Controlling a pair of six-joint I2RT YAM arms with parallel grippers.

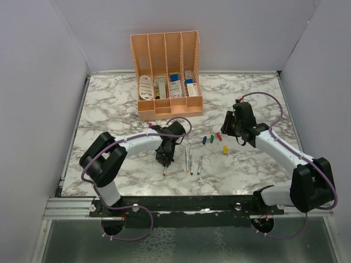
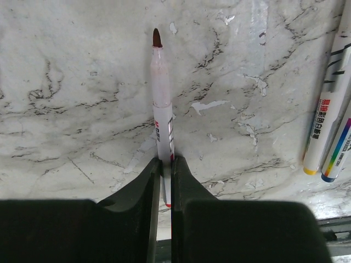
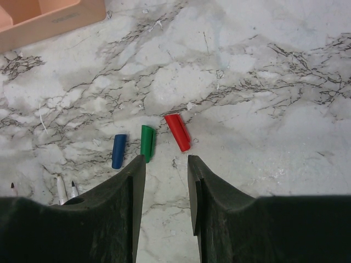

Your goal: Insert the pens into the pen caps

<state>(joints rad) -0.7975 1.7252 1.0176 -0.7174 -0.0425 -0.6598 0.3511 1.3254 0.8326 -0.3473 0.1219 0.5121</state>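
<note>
The marble table (image 1: 109, 104) is carrying everything, and the peach organiser (image 1: 166, 76) is standing well beyond both claws. The left claw (image 2: 166, 161) is clamping the red-tipped pen (image 2: 160, 93) near its tail, so most of the barrel is sticking out ahead of it, tip foremost. Three loose pens (image 1: 192, 160) are lying just to that claw's right. The right claw (image 3: 166, 159) is hovering with its fingers apart and nothing between them. The red cap (image 3: 177, 131) is lying just ahead of its gap, the green cap (image 3: 146, 142) is at its left fingertip, and the blue cap (image 3: 118, 150) is further left.

Judging by colour, the red cap is the match. The right claw should be pinching it across its closed end, leaving the mouth facing the pen. With the grip so far back, the tip is likely wobbling, so align the axes first, then push slowly.
</note>
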